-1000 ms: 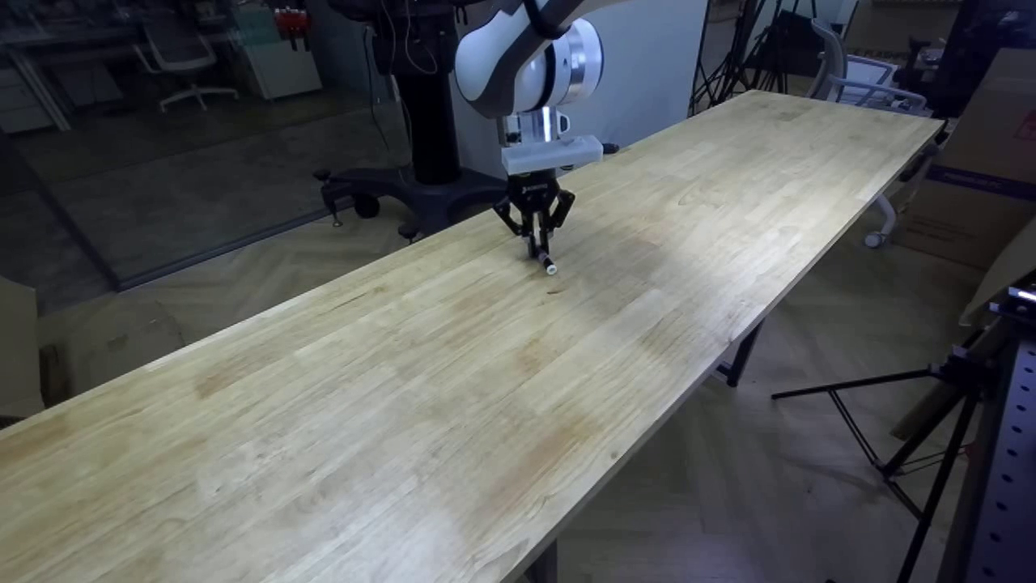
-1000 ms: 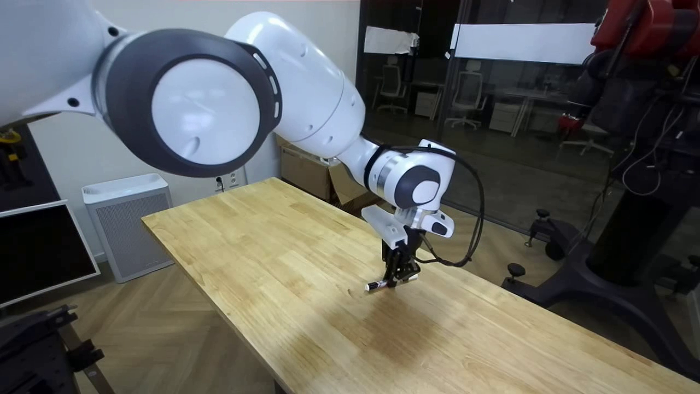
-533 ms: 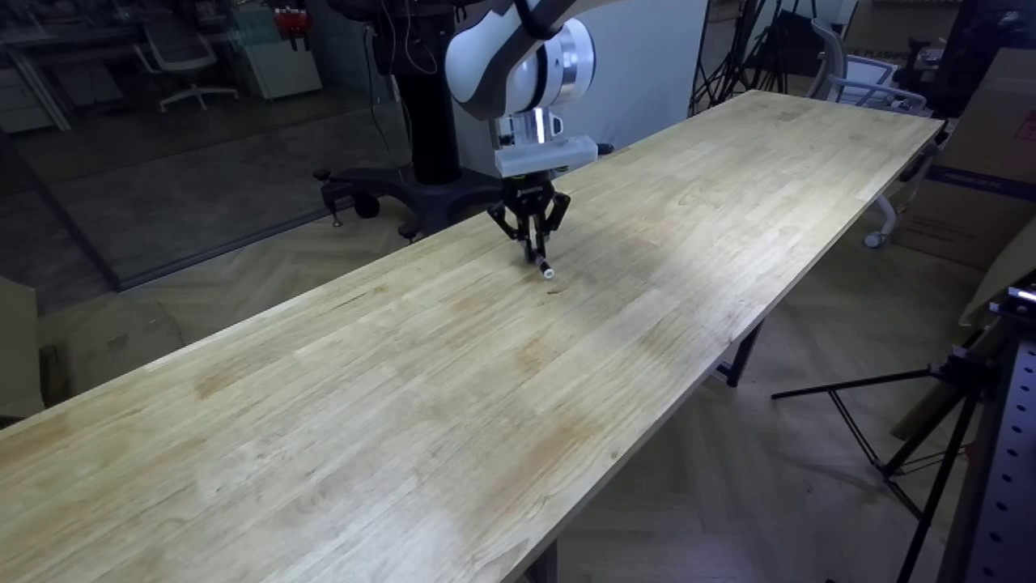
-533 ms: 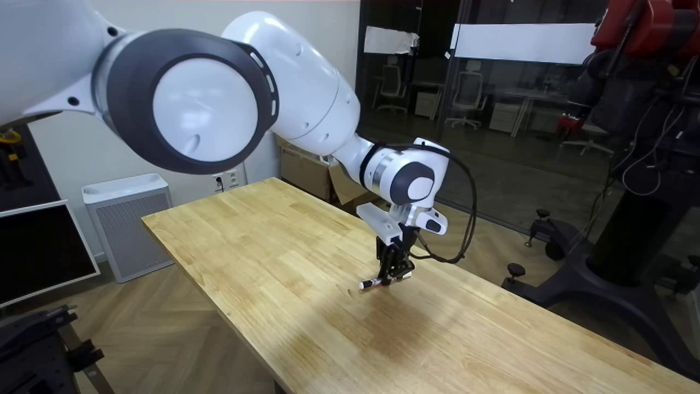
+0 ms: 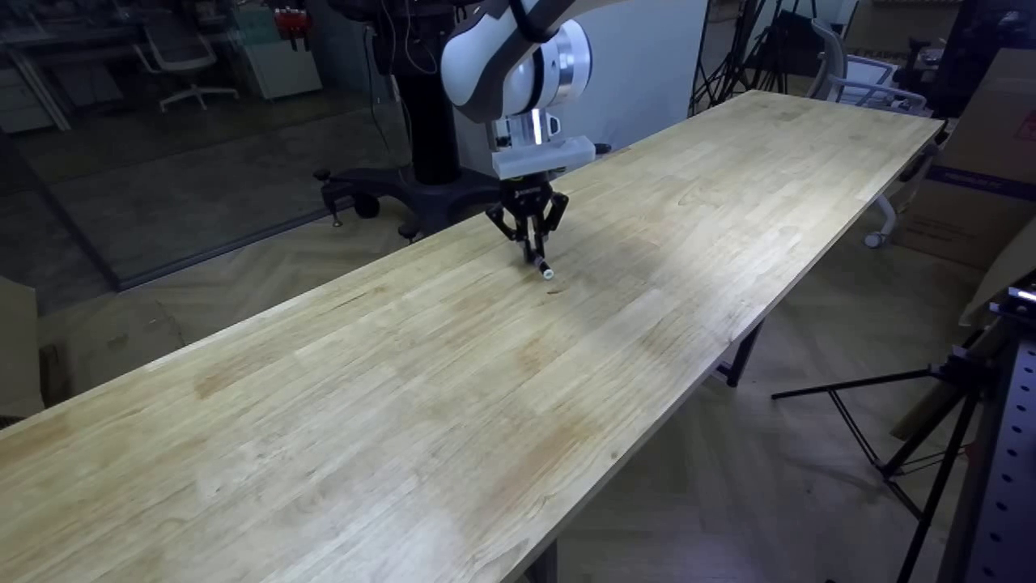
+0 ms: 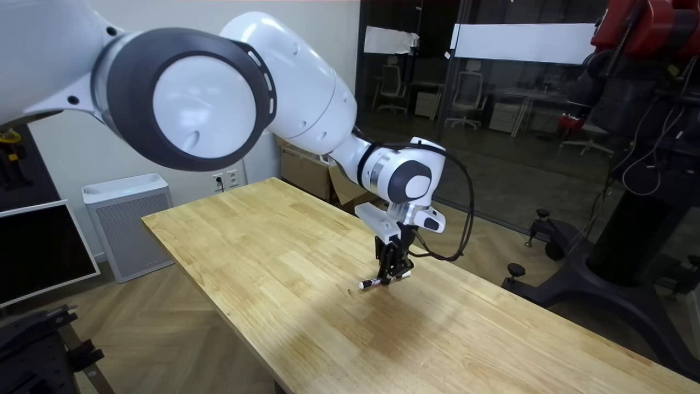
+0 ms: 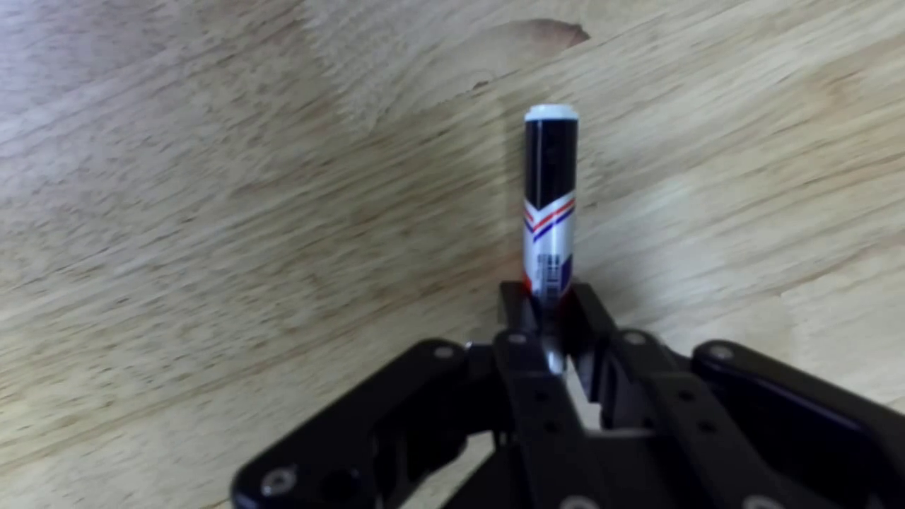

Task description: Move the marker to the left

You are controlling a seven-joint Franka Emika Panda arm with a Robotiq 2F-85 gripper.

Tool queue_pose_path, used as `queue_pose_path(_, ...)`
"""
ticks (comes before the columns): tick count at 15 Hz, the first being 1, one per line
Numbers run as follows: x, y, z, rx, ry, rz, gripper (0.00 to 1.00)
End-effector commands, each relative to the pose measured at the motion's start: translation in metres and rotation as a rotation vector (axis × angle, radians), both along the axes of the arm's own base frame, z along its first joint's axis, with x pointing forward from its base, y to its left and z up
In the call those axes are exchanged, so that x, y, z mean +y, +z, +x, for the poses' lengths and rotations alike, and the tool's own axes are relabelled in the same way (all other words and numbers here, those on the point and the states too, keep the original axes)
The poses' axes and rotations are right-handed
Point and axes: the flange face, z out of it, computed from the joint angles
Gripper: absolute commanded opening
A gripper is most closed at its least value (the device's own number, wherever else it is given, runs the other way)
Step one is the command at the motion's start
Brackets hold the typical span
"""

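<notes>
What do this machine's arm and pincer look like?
The arm is glossy white and rounded, with dark grey joint trim, a silver band and a looped black cable near its end. The pincer is black, with slim hinged links and pale round pins.

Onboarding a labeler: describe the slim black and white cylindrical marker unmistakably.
Above the long, pale wooden table, find the black two-fingered gripper. Between its fingers is the marker with a black, white-tipped end; red and blue chevrons set it apart from the gripper.
</notes>
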Motion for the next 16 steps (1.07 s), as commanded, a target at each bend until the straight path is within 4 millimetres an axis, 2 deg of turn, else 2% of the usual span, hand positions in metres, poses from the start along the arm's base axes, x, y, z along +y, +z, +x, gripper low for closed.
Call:
queue_pose_path(1, 0.007, 0.001, 0.002, -0.005, -0.016, -0.033, 0.05)
queue_pose_path(5, 0.013, 0.002, 0.003, -0.017, -0.013, -0.050, 0.05)
queue_pose_path(6, 0.014, 0.003, 0.003, -0.019, -0.012, -0.054, 0.19)
queue_pose_path(7, 0.016, 0.003, 0.003, -0.023, -0.013, -0.057, 0.44)
queue_pose_path(9, 0.018, 0.005, 0.004, -0.032, -0.010, -0.066, 0.47)
queue_pose_path(16, 0.032, 0.018, 0.004, -0.087, -0.029, -0.086, 0.94)
